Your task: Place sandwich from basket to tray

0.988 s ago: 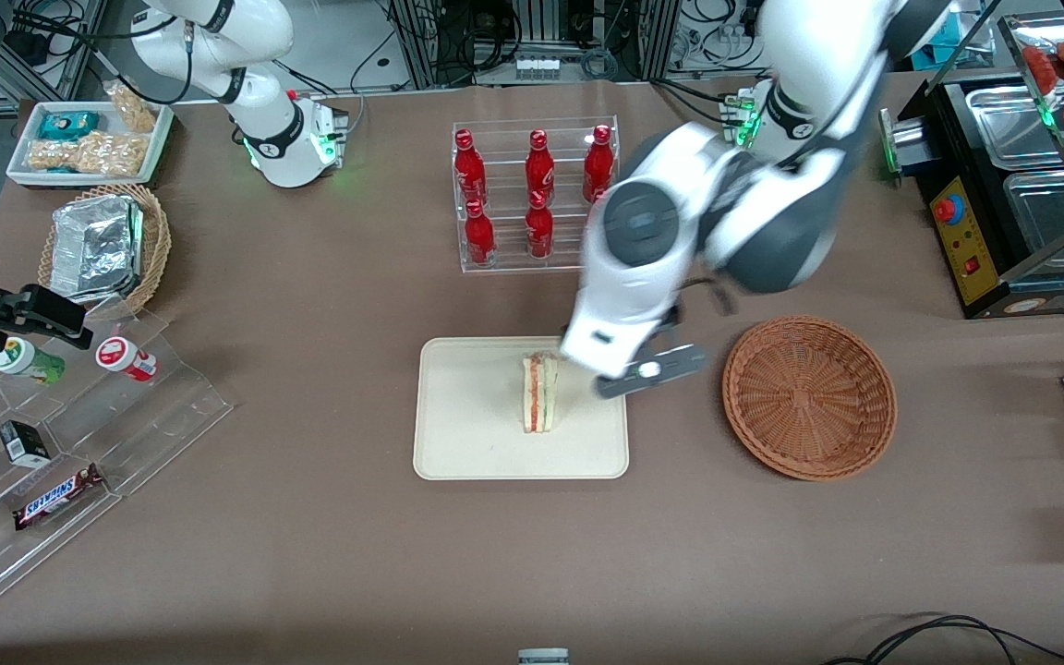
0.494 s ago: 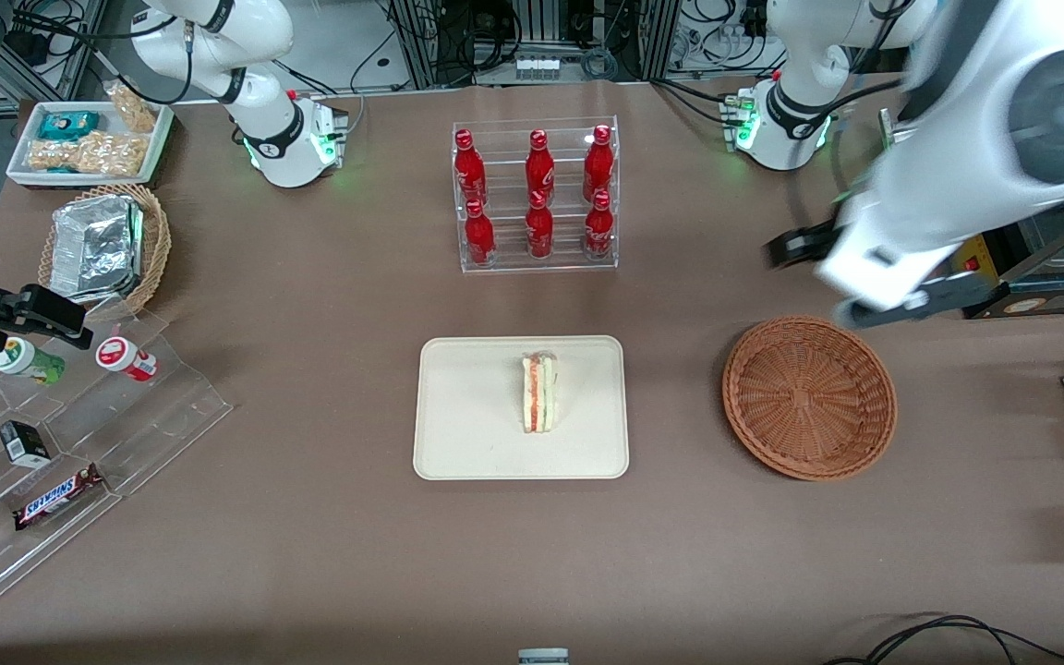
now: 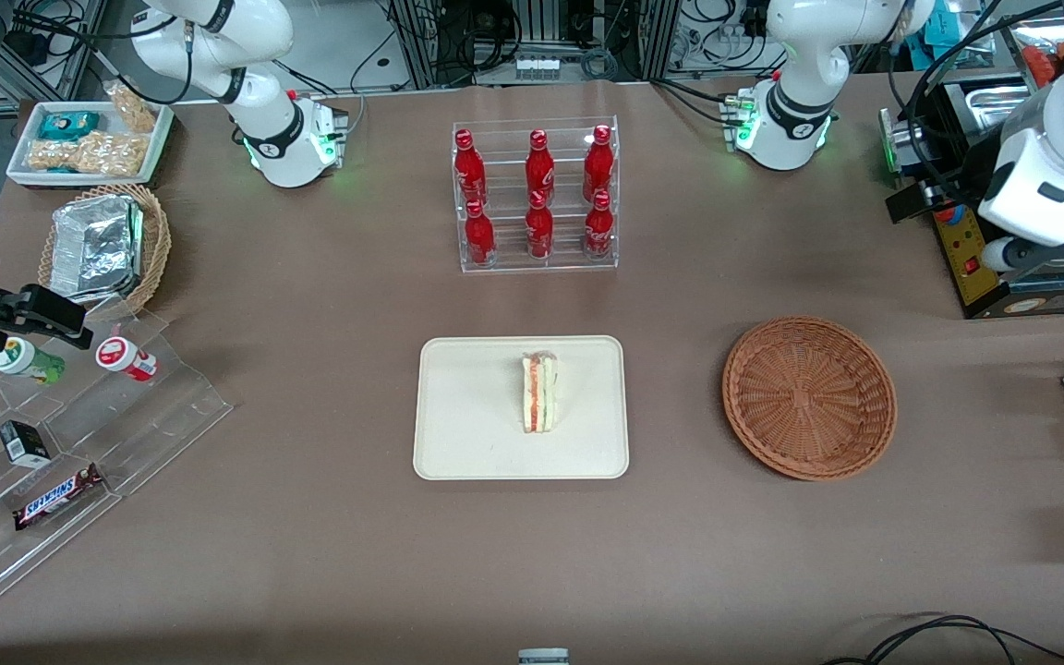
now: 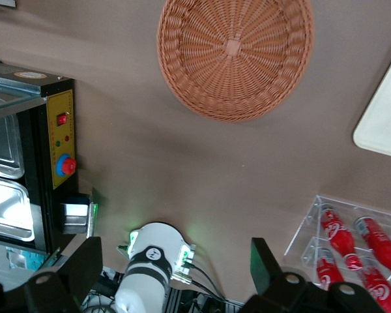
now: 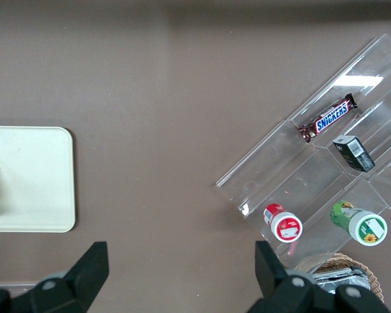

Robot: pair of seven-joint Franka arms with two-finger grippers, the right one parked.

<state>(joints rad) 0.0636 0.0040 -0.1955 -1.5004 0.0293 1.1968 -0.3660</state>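
Resting on the brown table (image 3: 310, 573), the cream tray (image 3: 467, 416) is found well away from the gripper (image 4: 176, 274), toward the parked arm's end and nearer the front camera than it. The woven basket (image 3: 809, 397) lies between the gripper and that tray, nearer the front camera than the gripper, and nothing is seen inside it. The gripper itself is raised beside the black appliance (image 3: 1003, 240) at the working arm's end of the table; its fingers (image 4: 78, 267) are spread wide apart and nothing is held between them. The bottle rack (image 3: 537, 194) stands off toward the parked arm from the gripper. Smallest of all, the sandwich (image 3: 539, 394) is set on edge on the tray, filling layers showing, well apart from the gripper. The task is judged complete. The wedge is judged light and soft, easily crushed, with a slippery clear wrap; were it to be regrasped, a gentle hold across the two flat bread faces, low near the thick end, would be advised.
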